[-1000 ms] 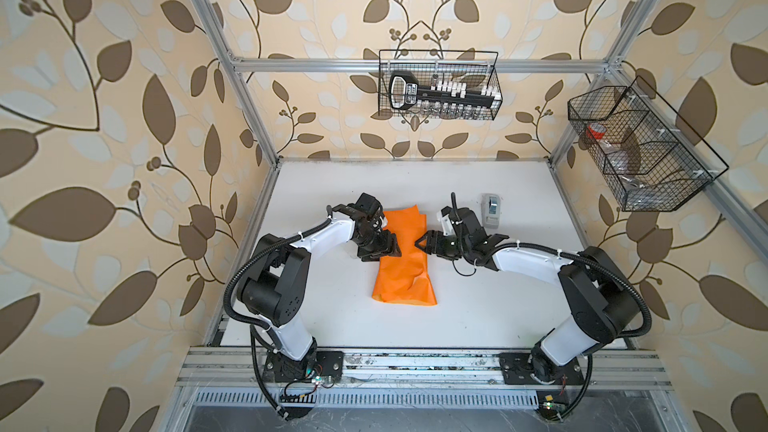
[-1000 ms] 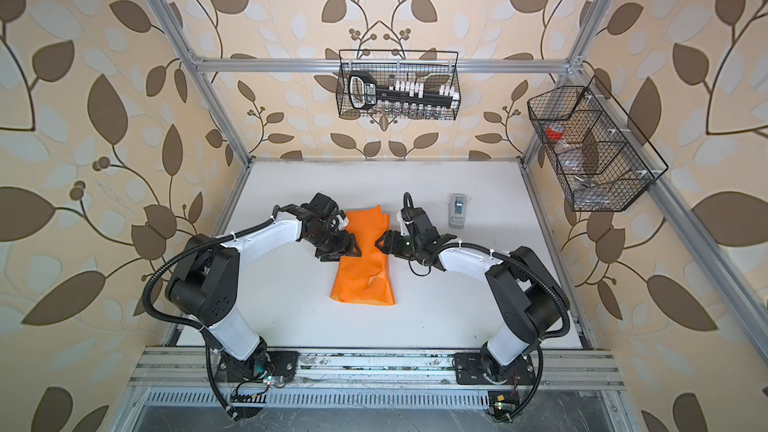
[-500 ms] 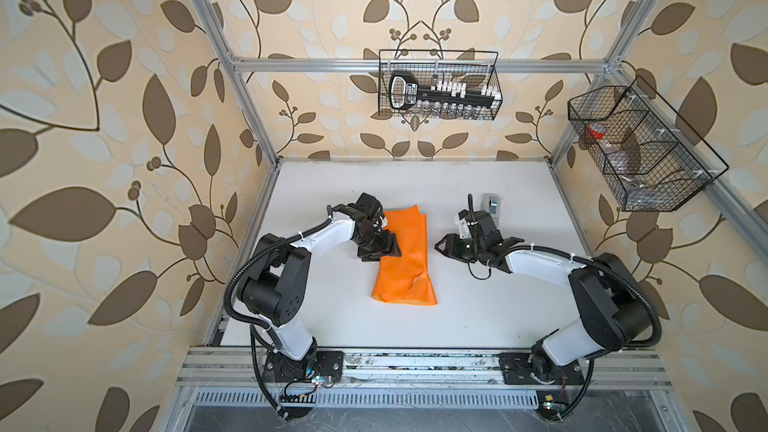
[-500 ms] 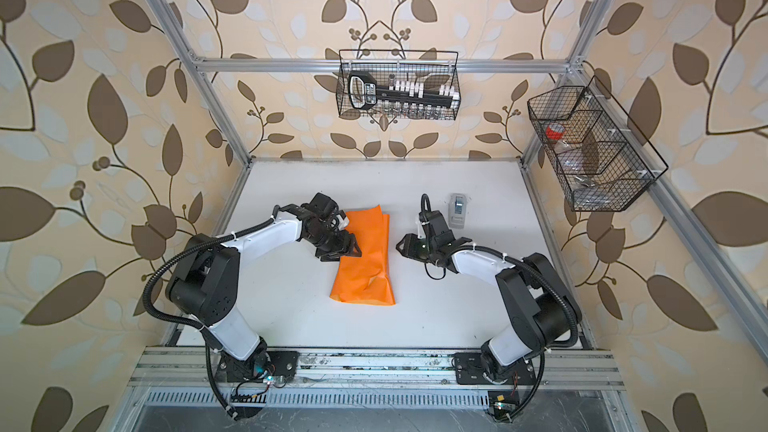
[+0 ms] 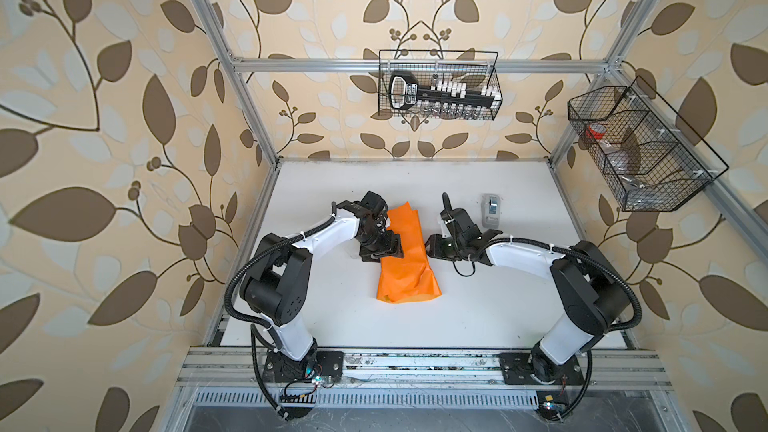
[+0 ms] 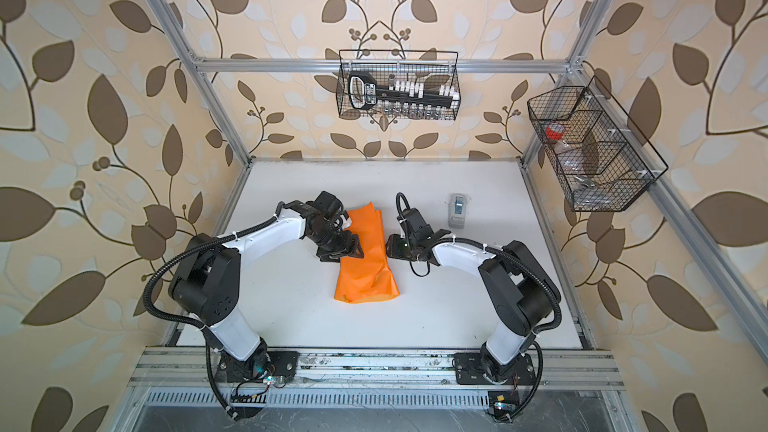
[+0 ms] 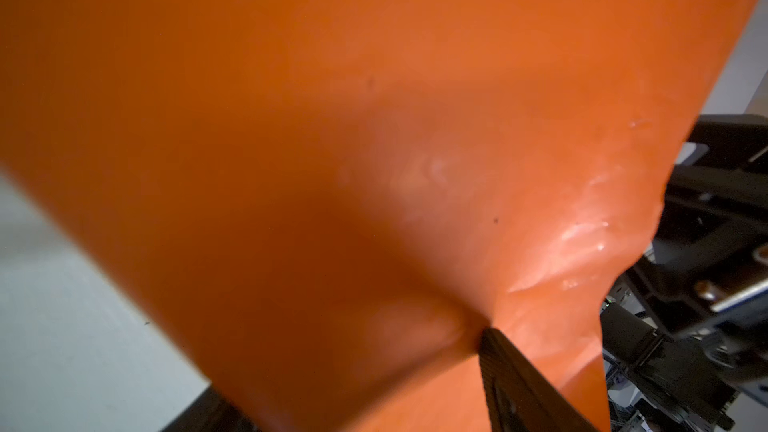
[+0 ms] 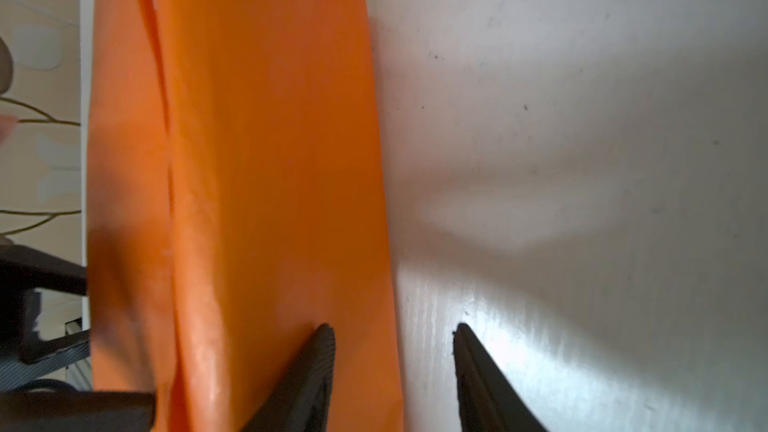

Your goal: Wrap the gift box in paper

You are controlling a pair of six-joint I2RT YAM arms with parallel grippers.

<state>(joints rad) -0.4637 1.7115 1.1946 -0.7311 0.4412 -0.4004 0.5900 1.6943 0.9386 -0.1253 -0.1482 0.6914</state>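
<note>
Right gripper (image 5: 428, 247) back in from tape dispenser (image 5: 491, 210) side, now at 3 o'clock edge of paper (image 5: 405, 268); jaws parted, one finger (image 8: 320, 351) on orange, other over bare table (image 5: 498, 305). Left gripper (image 5: 384, 249) unmoved at 9 o'clock edge, its finger (image 7: 505, 363) denting sheet; clamped or not, can't tell. Paper folded into long strip mid-table, running 12 to 6.

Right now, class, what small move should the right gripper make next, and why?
Probably close on the edge of the paper: the right gripper has open jaws straddling that edge, one finger over paper, one over bare table, while the left gripper touches the opposite side.
</note>
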